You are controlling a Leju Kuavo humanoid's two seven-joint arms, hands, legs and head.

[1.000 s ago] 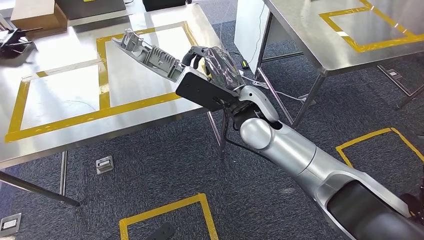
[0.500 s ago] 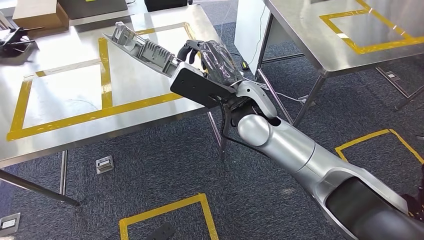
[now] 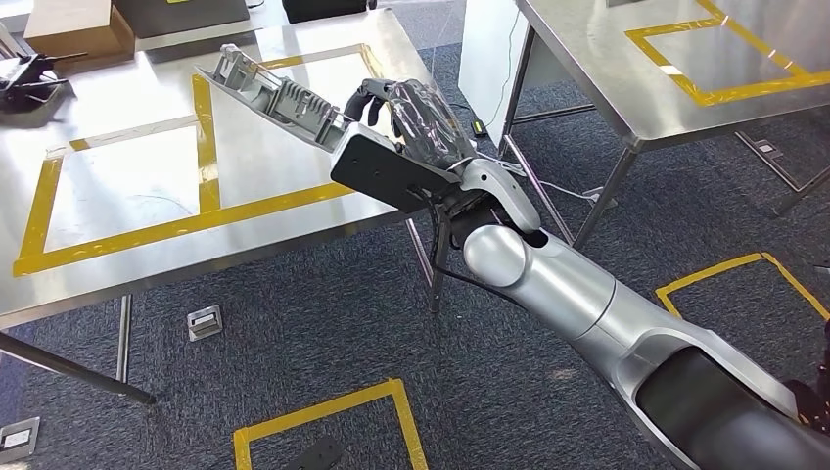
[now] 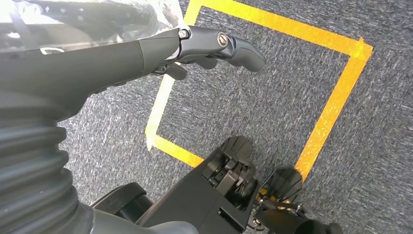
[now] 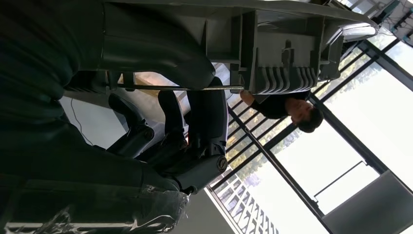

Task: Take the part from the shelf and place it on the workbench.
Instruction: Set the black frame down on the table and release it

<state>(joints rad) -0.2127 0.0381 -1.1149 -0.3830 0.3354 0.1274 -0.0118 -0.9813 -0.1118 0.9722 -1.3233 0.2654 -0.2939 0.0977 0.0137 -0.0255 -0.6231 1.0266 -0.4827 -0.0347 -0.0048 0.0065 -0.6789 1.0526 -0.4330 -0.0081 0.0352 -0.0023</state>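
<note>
My right hand (image 3: 411,116), wrapped in clear film, grips one end of the long grey ribbed plastic part (image 3: 279,96). It holds the part tilted above the steel workbench (image 3: 264,166), over the right-hand yellow-taped rectangle and not touching the surface. In the right wrist view the part (image 5: 272,53) lies across the dark fingers (image 5: 204,122) curled under it. In the left wrist view my left hand (image 4: 195,46) hangs above the carpet, its fingers stretched out and holding nothing.
A cardboard box (image 3: 73,24) and a black device (image 3: 29,73) sit at the workbench's far left. A second steel table (image 3: 626,69) stands to the right across a carpeted gap. A small metal plate (image 3: 204,321) lies on the floor. A person (image 5: 287,105) stands beyond the part.
My right arm has carried the part a little further up and left over the workbench. The move was slower in the last half second.
</note>
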